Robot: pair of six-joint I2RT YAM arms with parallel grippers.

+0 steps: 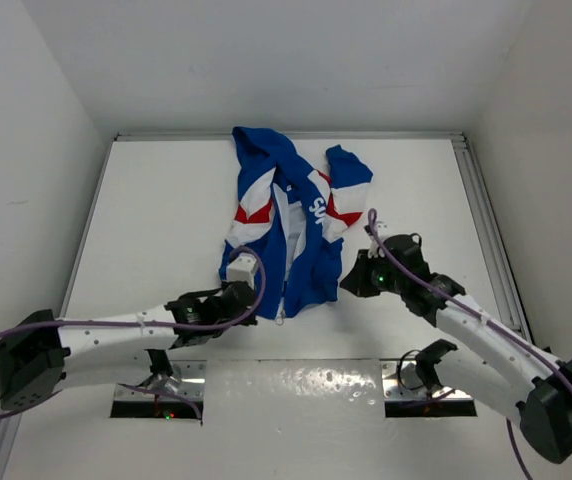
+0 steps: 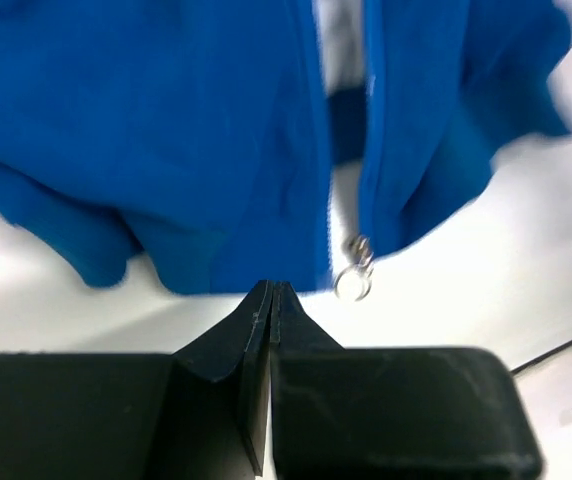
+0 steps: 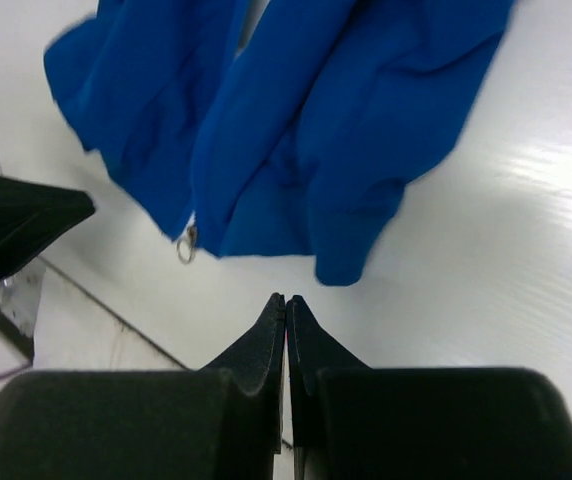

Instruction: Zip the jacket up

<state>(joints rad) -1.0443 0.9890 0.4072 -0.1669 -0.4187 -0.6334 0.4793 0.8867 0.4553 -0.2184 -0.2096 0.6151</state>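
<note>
The blue jacket (image 1: 288,225) with red and white panels lies on the white table, hem toward the arms, front partly parted over white lining. Its zipper pull ring (image 2: 352,281) hangs at the hem and also shows in the right wrist view as the pull ring (image 3: 186,247). My left gripper (image 2: 271,288) is shut and empty, just short of the hem, left of the ring. My right gripper (image 3: 286,300) is shut and empty, a short way off the hem's right corner. From above, the left gripper (image 1: 249,298) sits at the hem's lower left and the right gripper (image 1: 348,282) at its lower right.
White walls close in the table (image 1: 166,230) at the back and sides. A metal rail (image 1: 486,220) runs along the right edge. Two base plates (image 1: 156,395) sit at the near edge. Purple cables trail along both arms.
</note>
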